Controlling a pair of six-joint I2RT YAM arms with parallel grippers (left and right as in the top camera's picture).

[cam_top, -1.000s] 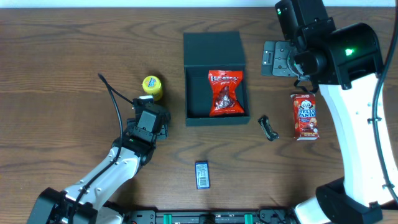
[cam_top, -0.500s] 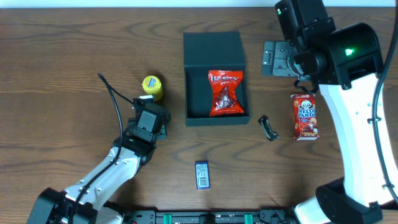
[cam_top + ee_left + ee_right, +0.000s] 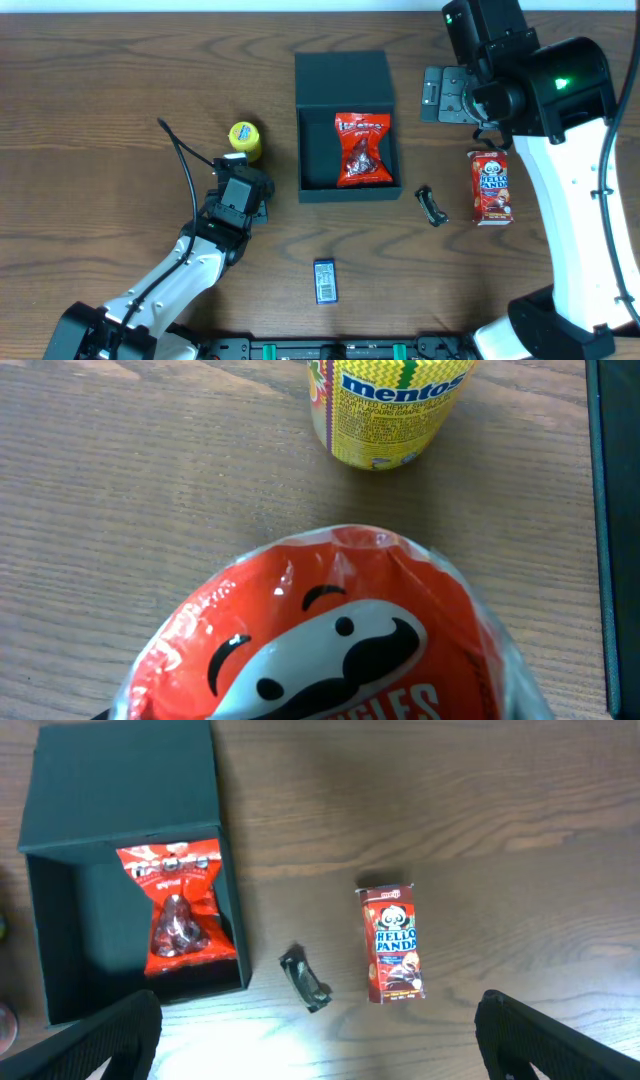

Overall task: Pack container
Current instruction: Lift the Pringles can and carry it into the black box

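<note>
My left gripper [image 3: 240, 195] hangs low over the small can with the red foil top and moustached face [image 3: 340, 630]. The can fills my left wrist view and my fingers are out of sight there, but I am pinching it.

The risk as I judge it is that a round can gripped off-centre could squirt out or tip. It could also knock over the yellow plastic Mentos bottle [image 3: 385, 410] just beyond it on the brown wooden tabletop [image 3: 100, 80].

The dark teal-green square container [image 3: 318, 150] lies near, to the right of this gripper. It is open with its lid flat behind it, and a red foil snack bag [image 3: 362, 150] lies inside toward the right. Its left wall could catch the can if I carry it low.

My right gripper [image 3: 320, 1010] is spread wide and empty, off the container's right side, with the red Hello Panda carton [image 3: 393, 945] on the tabletop nearby.
</note>
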